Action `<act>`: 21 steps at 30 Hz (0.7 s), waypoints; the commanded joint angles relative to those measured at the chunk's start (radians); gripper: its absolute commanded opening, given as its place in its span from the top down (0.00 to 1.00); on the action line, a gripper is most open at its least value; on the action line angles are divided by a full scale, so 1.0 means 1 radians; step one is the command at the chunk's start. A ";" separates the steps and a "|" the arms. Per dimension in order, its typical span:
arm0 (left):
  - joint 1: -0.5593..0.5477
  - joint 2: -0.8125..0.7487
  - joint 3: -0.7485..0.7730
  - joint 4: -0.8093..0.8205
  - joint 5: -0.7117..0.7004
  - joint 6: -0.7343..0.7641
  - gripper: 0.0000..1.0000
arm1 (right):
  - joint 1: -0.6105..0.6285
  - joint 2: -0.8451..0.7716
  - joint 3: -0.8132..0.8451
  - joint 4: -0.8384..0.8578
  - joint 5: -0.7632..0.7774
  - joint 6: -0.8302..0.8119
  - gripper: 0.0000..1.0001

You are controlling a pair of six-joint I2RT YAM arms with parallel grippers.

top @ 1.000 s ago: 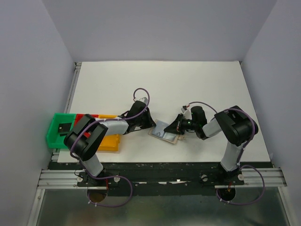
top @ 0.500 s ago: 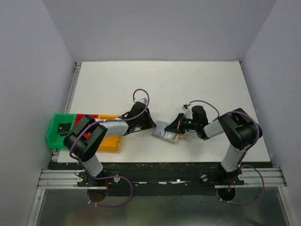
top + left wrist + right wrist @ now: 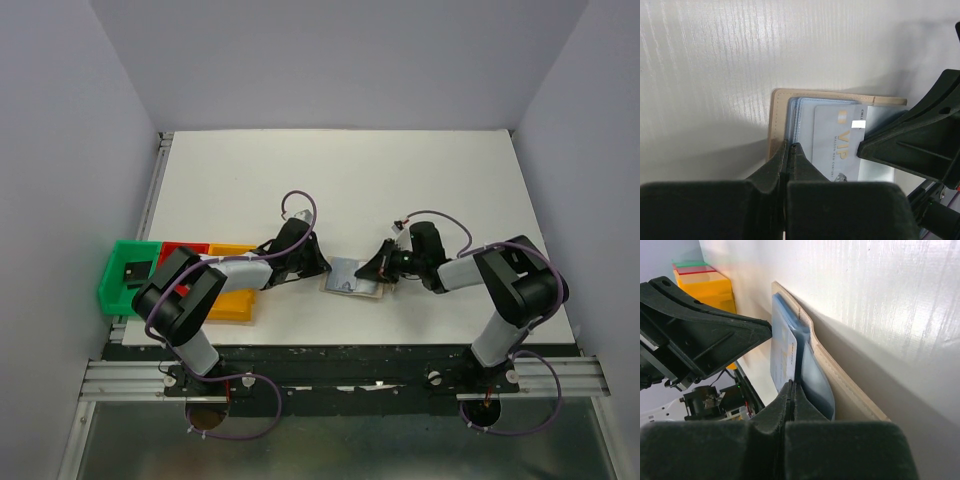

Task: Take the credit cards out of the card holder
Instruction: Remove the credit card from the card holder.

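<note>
The card holder (image 3: 350,279) lies open on the table between my two grippers, tan outside (image 3: 776,120), light blue-grey pockets inside. A silver-grey credit card (image 3: 837,145) marked VIP sticks partly out of a pocket. It also shows in the right wrist view (image 3: 782,357). My left gripper (image 3: 320,265) is shut, its tips (image 3: 789,146) pinching the holder's left pocket edge. My right gripper (image 3: 376,272) is shut on the free edge of the silver-grey card (image 3: 792,384). The other cards are hidden.
Green (image 3: 125,275), red (image 3: 180,247) and yellow (image 3: 235,300) plastic bins stand at the table's left near edge, behind the left arm. A small black chunky object (image 3: 133,272) sits in the green bin. The yellow bin (image 3: 715,287) shows beyond the left gripper in the right wrist view.
The right arm has shifted slightly to the right, with its gripper still at the holder. The left gripper has stayed on the holder's left edge.
</note>
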 commanded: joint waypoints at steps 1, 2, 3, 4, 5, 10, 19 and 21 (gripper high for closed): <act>-0.007 0.017 -0.049 -0.160 -0.053 0.021 1.00 | -0.012 -0.022 0.032 -0.077 0.039 -0.054 0.95; -0.009 0.017 -0.046 -0.159 -0.050 0.023 1.00 | -0.010 -0.018 0.035 -0.077 0.031 -0.052 0.90; -0.009 0.020 -0.044 -0.160 -0.047 0.026 1.00 | -0.010 -0.013 0.040 -0.074 0.020 -0.054 0.85; -0.007 0.022 -0.039 -0.160 -0.042 0.027 1.00 | -0.008 -0.010 0.043 -0.073 0.013 -0.054 0.79; -0.009 0.023 -0.036 -0.159 -0.042 0.030 1.00 | -0.011 -0.008 0.046 -0.068 0.008 -0.051 0.74; -0.010 0.037 -0.029 -0.157 -0.031 0.035 1.00 | -0.012 0.016 0.052 -0.024 -0.024 -0.023 0.61; -0.013 0.048 -0.030 -0.143 -0.025 0.029 1.00 | -0.010 0.067 0.068 -0.025 -0.026 -0.011 0.55; -0.015 0.056 -0.030 -0.139 -0.021 0.030 1.00 | -0.010 0.074 0.068 -0.011 -0.030 -0.006 0.55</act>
